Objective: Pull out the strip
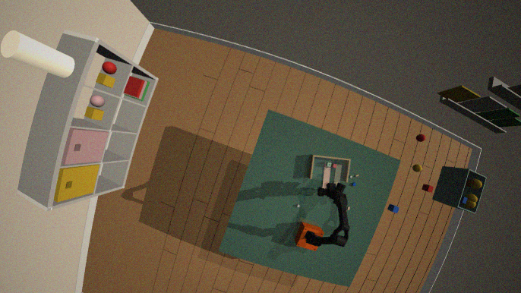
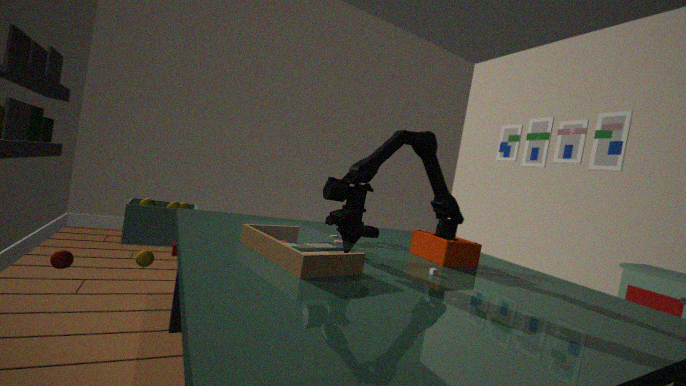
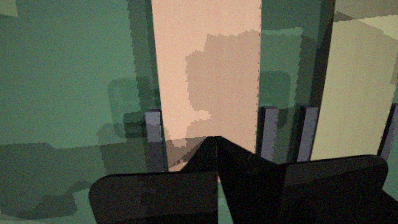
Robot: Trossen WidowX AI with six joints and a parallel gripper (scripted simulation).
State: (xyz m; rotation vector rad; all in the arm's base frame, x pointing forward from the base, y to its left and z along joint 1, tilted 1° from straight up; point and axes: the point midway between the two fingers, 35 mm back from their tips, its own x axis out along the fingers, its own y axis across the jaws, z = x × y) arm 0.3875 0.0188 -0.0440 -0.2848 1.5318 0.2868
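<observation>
Pressing closed fingers tip-down on the near end of the pink strip (image 3: 207, 65), nothing clamped between them; my read is they're shut so the tip can drag it by friction. Strip is flat, pale pink, lying in the wooden tray (image 1: 314, 167) on the bench (image 1: 273, 152). Pale yellow strip (image 1: 337, 172) sits beside it at 3 o'clock. Two small cubes (image 1: 331, 165) sit at the far ends; labels unreadable.
</observation>
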